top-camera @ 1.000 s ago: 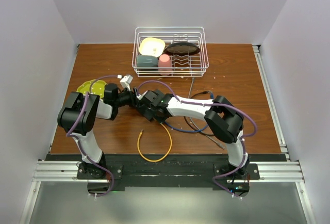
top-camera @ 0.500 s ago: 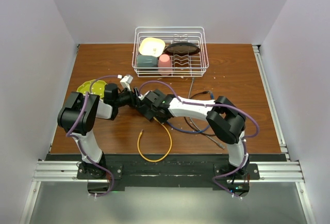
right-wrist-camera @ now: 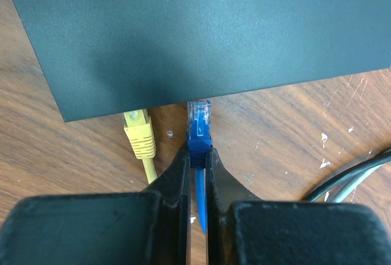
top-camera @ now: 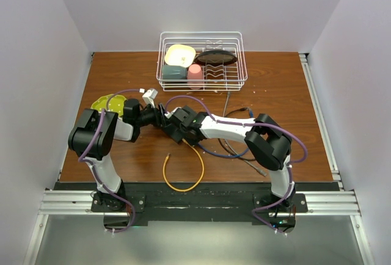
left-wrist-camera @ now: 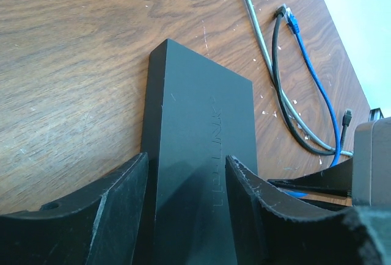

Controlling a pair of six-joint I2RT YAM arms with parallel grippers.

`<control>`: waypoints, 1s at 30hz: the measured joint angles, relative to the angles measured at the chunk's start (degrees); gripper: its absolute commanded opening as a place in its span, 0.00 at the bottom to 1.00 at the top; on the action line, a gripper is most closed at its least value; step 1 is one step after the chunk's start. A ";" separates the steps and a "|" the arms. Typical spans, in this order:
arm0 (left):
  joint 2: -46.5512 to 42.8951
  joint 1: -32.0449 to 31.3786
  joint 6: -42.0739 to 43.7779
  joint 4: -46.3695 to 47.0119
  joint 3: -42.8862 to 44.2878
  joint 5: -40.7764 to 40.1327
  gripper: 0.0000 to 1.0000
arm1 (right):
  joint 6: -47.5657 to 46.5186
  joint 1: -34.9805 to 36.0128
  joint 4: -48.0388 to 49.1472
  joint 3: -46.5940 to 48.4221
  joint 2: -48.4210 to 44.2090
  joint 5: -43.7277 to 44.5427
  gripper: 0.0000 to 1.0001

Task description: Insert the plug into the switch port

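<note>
Blue plug [right-wrist-camera: 199,124], clear-tipped, sits pinched by its boot between the narrow, closed fingers of the right gripper [right-wrist-camera: 197,158]; its nose touches the near edge of the dark grey switch [right-wrist-camera: 201,33], where the port must be, though the socket itself is hidden under that edge; a yellow plug [right-wrist-camera: 138,132] lies just beside it on the left, its tip also at the edge, and whether that one is seated I cannot tell. Left gripper [left-wrist-camera: 186,179] straddles the switch, part open, one finger on each long side, as it lies flat on the wooden table [left-wrist-camera: 73,63]. Over the last second the overhead view shows the right wrist hardly moving beside the left one, the gap between them about the same; no push toward the port can be seen there. Most of the clear connector shows outside the box, so I judge the plug not yet home; the next move calls for a straight, level push, since a slight tilt could jam the tip against the casing.
</note>
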 measured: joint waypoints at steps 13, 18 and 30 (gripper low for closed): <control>0.46 0.02 -0.02 1.60 0.00 0.76 0.55 | 0.22 -0.04 -0.81 2.08 1.42 0.07 0.00; 0.85 0.02 -0.02 2.14 0.00 0.76 0.54 | 0.22 -0.04 -1.20 2.58 1.68 -0.04 0.00; 1.20 0.02 -1.09 3.15 0.00 0.81 0.61 | 0.24 -0.04 -1.42 3.02 1.97 -0.87 0.00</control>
